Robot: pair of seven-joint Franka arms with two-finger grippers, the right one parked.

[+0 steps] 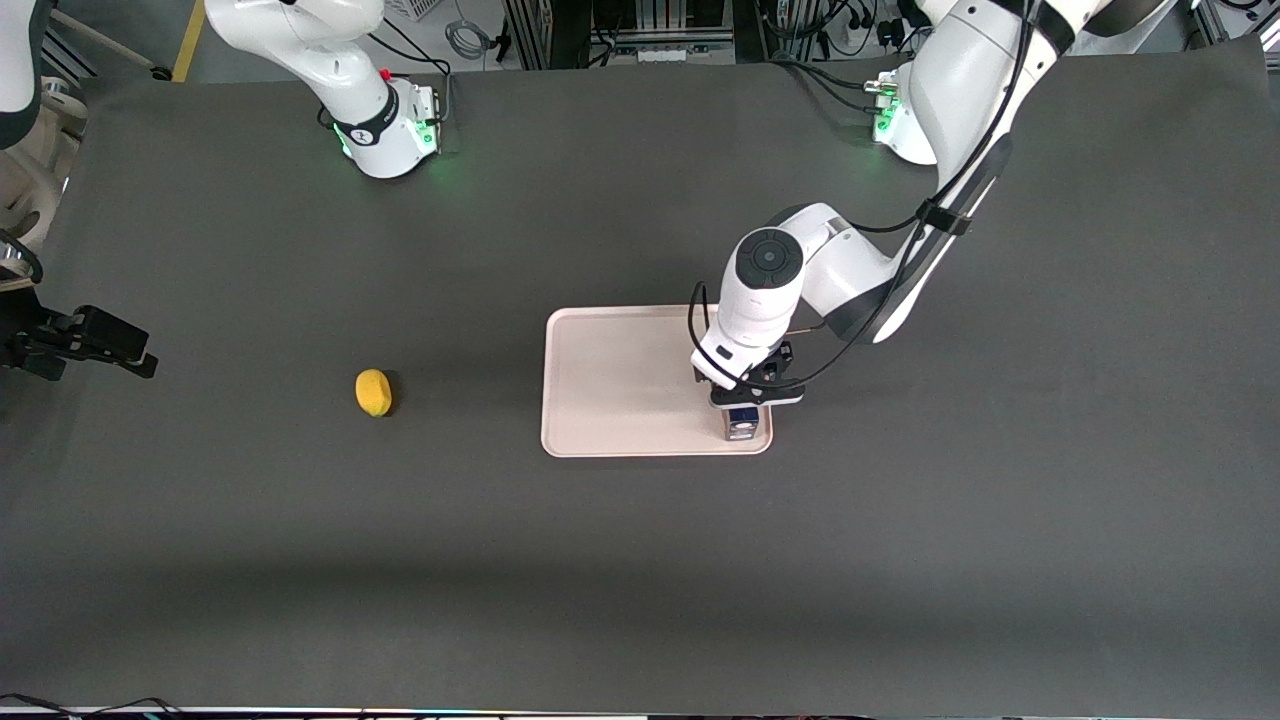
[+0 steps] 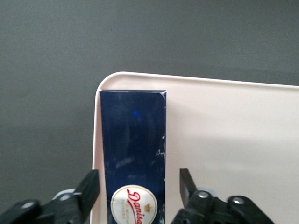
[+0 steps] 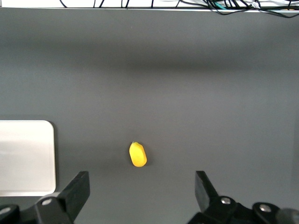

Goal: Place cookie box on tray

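The cookie box (image 2: 134,149) lies in a corner of the tray (image 2: 224,135), along its rim, between the spread fingers (image 2: 89,185) of the gripper (image 1: 742,405), apart from both. The tray rests on the worktop (image 1: 300,520). A yellow lump (image 1: 373,392) lies well apart from the fingers, toward the parked arm's end.

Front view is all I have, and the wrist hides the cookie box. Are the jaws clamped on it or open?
Observer: Open. In the left wrist view the gripper straddles the cookie box, with a gap showing beside it.
Operator: Is the box inside the tray?
Observer: It appears so. It sits tucked into a rounded corner of the tray, just inside the rim.
Operator: Which side faces the wrist camera?
Observer: A plain navy side with the round white logo.
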